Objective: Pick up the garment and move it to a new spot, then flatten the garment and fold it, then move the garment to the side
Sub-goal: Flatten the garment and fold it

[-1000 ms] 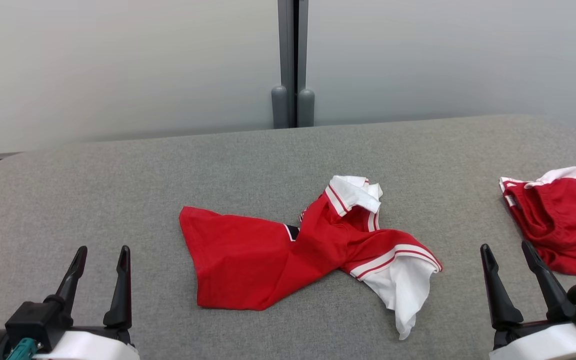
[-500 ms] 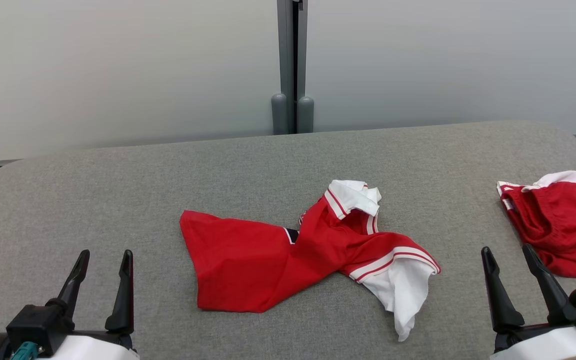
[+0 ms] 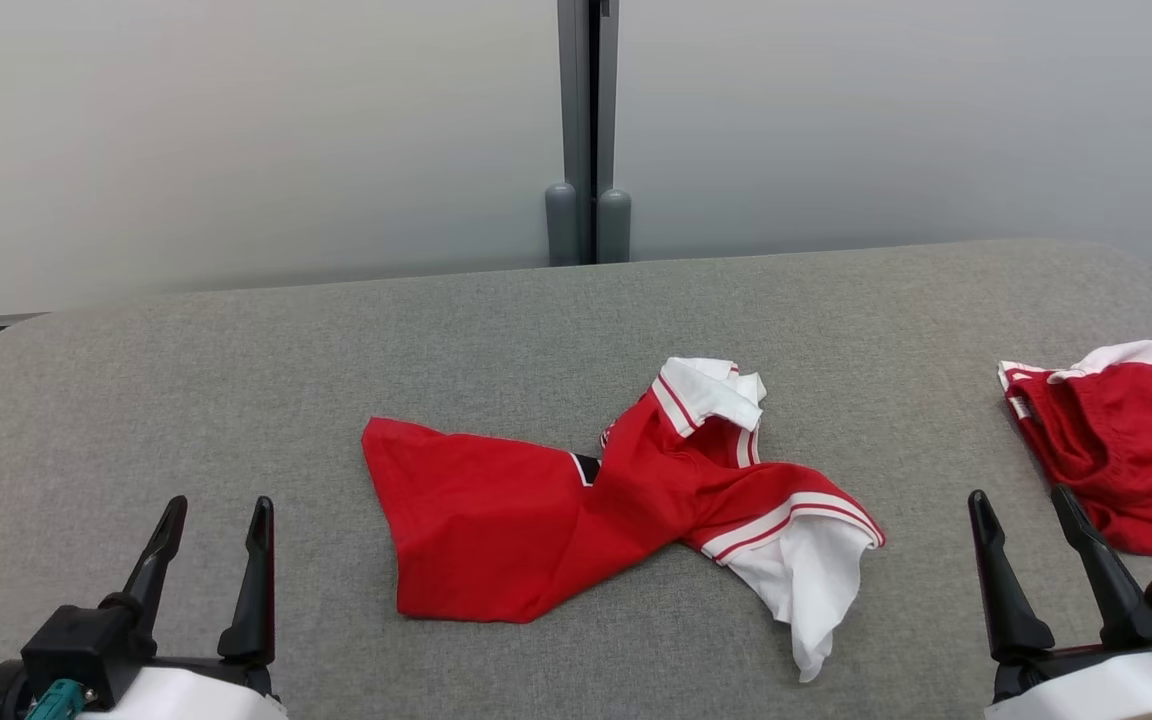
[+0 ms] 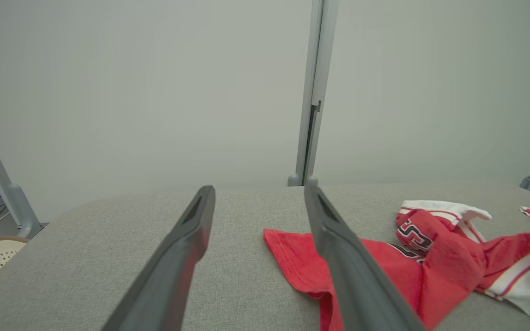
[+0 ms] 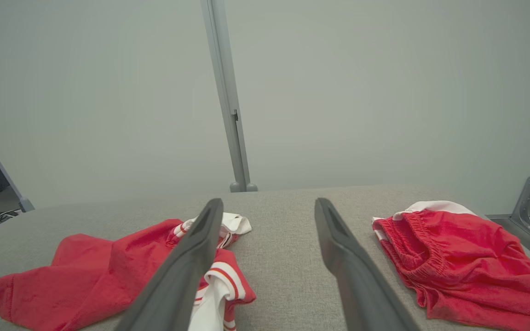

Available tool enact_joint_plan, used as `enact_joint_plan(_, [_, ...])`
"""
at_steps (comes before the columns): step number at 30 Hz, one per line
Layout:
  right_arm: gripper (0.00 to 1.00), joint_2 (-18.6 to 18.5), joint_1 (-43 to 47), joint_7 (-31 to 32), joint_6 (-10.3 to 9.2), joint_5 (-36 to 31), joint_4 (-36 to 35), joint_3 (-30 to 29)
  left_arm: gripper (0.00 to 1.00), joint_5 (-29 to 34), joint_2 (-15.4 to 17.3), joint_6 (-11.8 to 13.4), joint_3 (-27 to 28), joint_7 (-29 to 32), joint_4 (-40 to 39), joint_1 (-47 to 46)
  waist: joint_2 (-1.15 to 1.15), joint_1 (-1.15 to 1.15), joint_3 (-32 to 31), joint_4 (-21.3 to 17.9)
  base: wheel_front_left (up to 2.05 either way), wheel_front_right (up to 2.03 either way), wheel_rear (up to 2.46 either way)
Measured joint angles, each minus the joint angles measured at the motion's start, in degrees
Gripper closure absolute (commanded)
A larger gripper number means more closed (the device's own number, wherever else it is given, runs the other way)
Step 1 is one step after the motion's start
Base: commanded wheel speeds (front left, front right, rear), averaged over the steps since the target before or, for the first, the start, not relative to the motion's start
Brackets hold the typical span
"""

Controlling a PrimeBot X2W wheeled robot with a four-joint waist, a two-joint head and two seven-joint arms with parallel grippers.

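A crumpled red and white short-sleeved jersey (image 3: pixel 496 520) lies twisted mid-way across the grey fabric-topped table (image 3: pixel 236 380), well apart from the left gripper (image 3: pixel 219 505) and right gripper (image 3: pixel 1019 495), both spread wide and empty near the front edge; being light, limp cloth, it is probably best pinched at its hem corners.

A grey fabric-covered table (image 3: pixel 236 380) bears a crumpled red-and-white shirt (image 3: pixel 496 520) centrally and red shorts (image 3: pixel 1136 440) far right.
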Motion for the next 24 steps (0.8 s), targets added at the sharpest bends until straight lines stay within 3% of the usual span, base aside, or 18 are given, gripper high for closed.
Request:
enact_joint_plan(16, [0.0,-0.33,-2.16,0.22,-0.01,-0.08,0.56,-0.37,0.0,0.0,-0.26,-0.97,-1.23,-1.04,-0.19,-4.6,0.0,0.0,4.98,3.44,0.0,0.0,0.0])
enact_joint_plan(24, [0.0,-1.99,-7.97,1.3,-0.01,0.27,7.2,2.32,0.0,0.24,-1.51,-2.58,-2.75,-2.46,0.66,-10.18,0.0,0.0,10.61,7.14,0.0,0.0,0.0])
